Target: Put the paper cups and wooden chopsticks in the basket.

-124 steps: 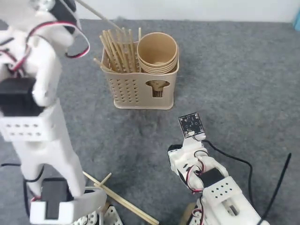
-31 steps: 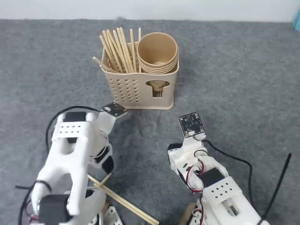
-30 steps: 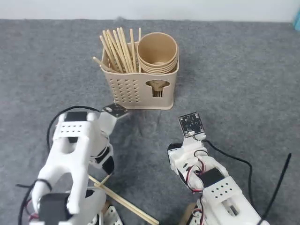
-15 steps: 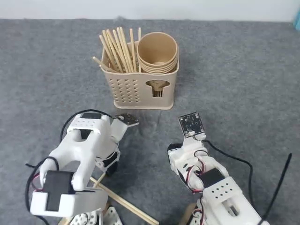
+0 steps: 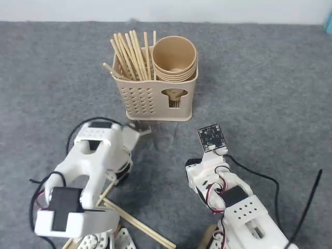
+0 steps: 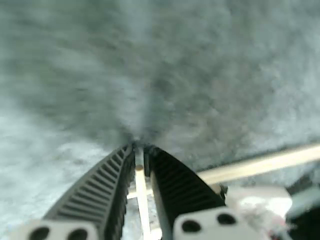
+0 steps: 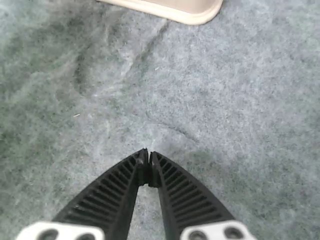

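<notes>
A beige perforated basket (image 5: 155, 101) stands at the back of the grey carpet. It holds a stack of paper cups (image 5: 174, 54) and several wooden chopsticks (image 5: 129, 52). Three more chopsticks (image 5: 139, 225) lie crossed on the carpet at the front left. My left arm (image 5: 96, 155) is bent low over them. In the left wrist view my left gripper (image 6: 139, 147) is shut on a thin chopstick (image 6: 141, 192) just above the carpet, and another chopstick (image 6: 260, 162) lies beside it. My right gripper (image 7: 147, 156) is shut with nothing in it, low over the carpet in front of the basket's base (image 7: 175, 7).
My right arm (image 5: 215, 174) rests at the front right with its cable trailing to the right. Bare carpet (image 5: 270, 93) stretches right of the basket and between the arms. A wall edge runs along the far side.
My left arm has come down from above the basket to the loose chopsticks at the front left and shut on one, which now tilts differently. The right arm has not moved.
</notes>
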`<state>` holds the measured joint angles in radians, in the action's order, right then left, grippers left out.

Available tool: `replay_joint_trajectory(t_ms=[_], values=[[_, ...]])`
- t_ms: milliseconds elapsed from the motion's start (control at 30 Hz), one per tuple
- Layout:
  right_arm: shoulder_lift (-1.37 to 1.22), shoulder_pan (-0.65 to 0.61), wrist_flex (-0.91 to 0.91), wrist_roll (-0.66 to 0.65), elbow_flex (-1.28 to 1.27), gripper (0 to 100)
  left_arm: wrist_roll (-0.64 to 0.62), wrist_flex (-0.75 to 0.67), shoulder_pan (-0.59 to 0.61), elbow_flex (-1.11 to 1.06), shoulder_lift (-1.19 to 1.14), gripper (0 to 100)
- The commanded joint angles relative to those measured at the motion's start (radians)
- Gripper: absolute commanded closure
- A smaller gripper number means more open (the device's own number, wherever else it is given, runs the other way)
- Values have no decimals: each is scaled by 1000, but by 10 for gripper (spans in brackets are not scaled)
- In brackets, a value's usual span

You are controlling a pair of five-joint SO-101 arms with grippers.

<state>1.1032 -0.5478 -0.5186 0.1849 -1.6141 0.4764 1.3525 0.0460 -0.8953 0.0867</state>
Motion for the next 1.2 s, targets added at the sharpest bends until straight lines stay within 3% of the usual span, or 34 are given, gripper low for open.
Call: replay_joint_trajectory(t_ms=[0,500,767,1167], values=[[18,13,31,-14,11,987,-106,23,9,127,-2,987],[18,13,31,-14,11,987,-419,48,26,519,-2,987],[18,13,31,-14,11,987,-416,318,92,705,-3,987],[18,13,31,-14,11,987,-416,334,269,806,-3,987]])
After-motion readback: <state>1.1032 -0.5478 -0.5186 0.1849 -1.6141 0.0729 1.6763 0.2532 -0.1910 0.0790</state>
